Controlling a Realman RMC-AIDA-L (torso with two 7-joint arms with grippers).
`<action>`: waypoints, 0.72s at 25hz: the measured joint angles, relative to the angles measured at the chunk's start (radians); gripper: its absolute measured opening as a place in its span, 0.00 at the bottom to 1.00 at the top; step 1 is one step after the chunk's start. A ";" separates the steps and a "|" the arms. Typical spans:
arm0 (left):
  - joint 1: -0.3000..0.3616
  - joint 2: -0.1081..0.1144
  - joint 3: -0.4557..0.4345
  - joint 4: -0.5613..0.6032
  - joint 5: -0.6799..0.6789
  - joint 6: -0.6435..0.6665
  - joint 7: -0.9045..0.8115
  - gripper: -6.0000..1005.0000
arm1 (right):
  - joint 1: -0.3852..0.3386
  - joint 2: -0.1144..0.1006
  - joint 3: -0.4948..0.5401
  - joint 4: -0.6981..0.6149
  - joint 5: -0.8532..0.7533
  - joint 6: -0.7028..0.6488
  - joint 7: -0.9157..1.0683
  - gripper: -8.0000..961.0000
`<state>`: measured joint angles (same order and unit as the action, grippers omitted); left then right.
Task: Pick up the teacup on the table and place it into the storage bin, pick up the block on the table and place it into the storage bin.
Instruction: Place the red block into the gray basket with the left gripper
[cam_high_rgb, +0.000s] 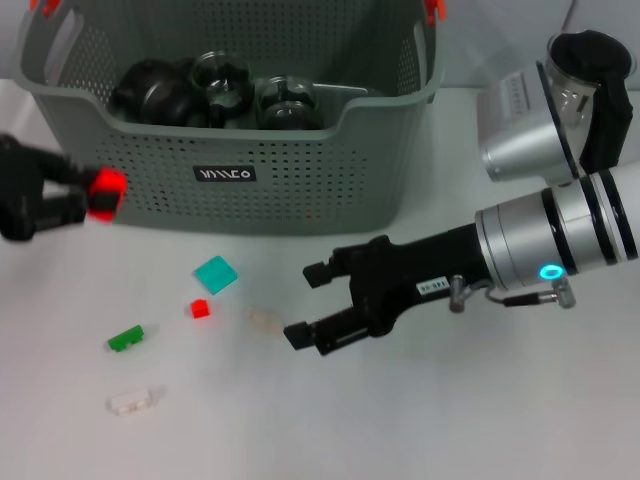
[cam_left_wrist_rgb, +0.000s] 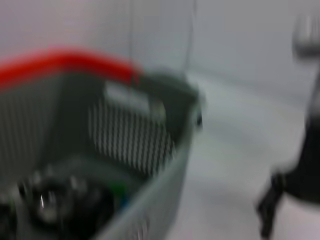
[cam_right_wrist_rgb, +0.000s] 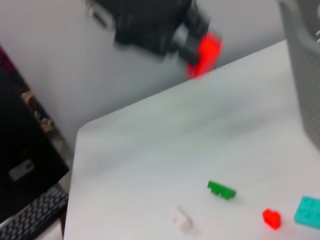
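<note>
Pinching: left pincer (cam_high_rgb: 88, 195) grips bright red block (cam_high_rgb: 104, 193) | right pincer (cam_high_rgb: 312, 303) spread | storage bin (cam_high_rgb: 300, 180) grey-green, perforated

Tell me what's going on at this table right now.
A two-armed robot is clearing the white table into a grey-green bin that already holds dark and glass pieces. The left gripper holds a red block beside the bin's front wall, off the table. The right gripper is open, held well above the table near the loose blocks: a teal one, a small red one, a green one and two pale ones.
</note>
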<state>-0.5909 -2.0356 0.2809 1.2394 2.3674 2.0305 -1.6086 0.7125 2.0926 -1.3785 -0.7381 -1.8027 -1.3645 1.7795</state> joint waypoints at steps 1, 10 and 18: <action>0.001 0.002 -0.007 -0.007 -0.033 -0.001 -0.017 0.23 | 0.000 0.000 0.001 -0.001 -0.009 -0.007 -0.003 0.98; -0.072 -0.016 0.038 -0.066 -0.192 -0.221 -0.172 0.23 | 0.008 0.000 0.003 -0.002 -0.091 -0.013 0.004 0.99; -0.123 -0.014 0.286 -0.097 -0.180 -0.606 -0.322 0.23 | 0.009 -0.002 0.004 -0.003 -0.092 -0.005 -0.002 0.99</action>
<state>-0.7138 -2.0500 0.5671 1.1420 2.1875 1.4245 -1.9311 0.7210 2.0903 -1.3747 -0.7409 -1.8943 -1.3693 1.7771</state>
